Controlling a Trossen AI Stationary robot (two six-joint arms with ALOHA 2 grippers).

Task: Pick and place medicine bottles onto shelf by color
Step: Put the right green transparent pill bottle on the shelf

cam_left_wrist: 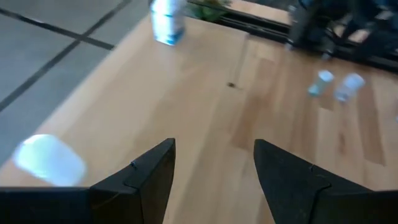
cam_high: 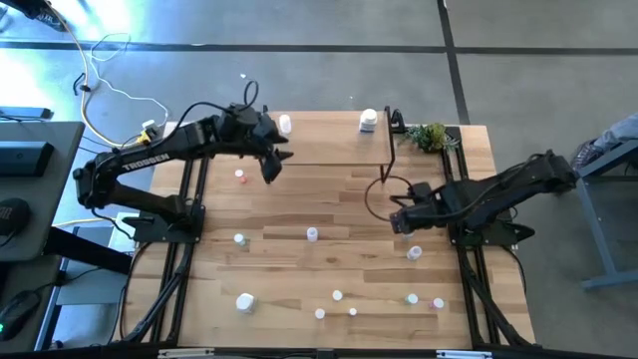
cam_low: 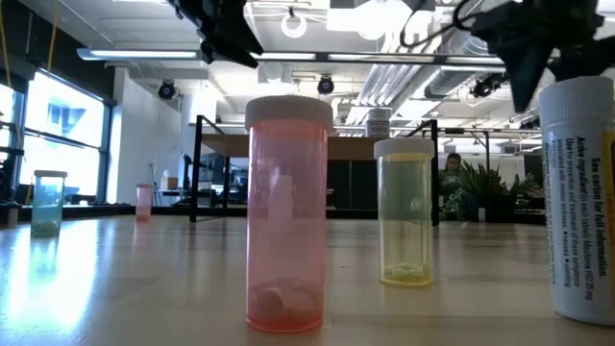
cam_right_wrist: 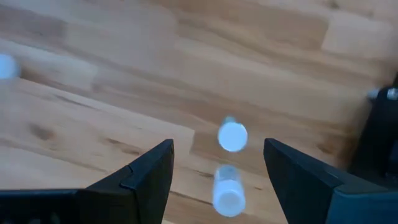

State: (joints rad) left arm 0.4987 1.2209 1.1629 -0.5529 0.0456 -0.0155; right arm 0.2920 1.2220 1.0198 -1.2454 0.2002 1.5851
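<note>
Overhead layout of a sorting task at an early stage. The shelf [cam_high: 329, 137] spans the far part of the table [cam_high: 329, 199]. The left gripper [cam_high: 271, 165] hangs over its left end with fingers spread and nothing between them; one bottle [cam_high: 285, 124] stands just beyond it on the shelf, and a small pink bottle [cam_high: 240, 177] lies just short of it. A second shelf bottle [cam_high: 368, 121] stands well off to that gripper's right, near the plant sprig [cam_high: 431, 137].

The right gripper [cam_high: 403, 221] hovers over open table, fingers likewise spread and empty. Just ahead of its fingertips in its wrist view stand two small bottles [cam_right_wrist: 232, 136]; which of the overhead bottles these are cannot be told.

By this evidence two bottles sit on the shelf, while roughly nine others remain scattered across the near half of the table [cam_high: 245, 302], so most of the placing appears still to come. Both caps on the shelf are white.
</note>
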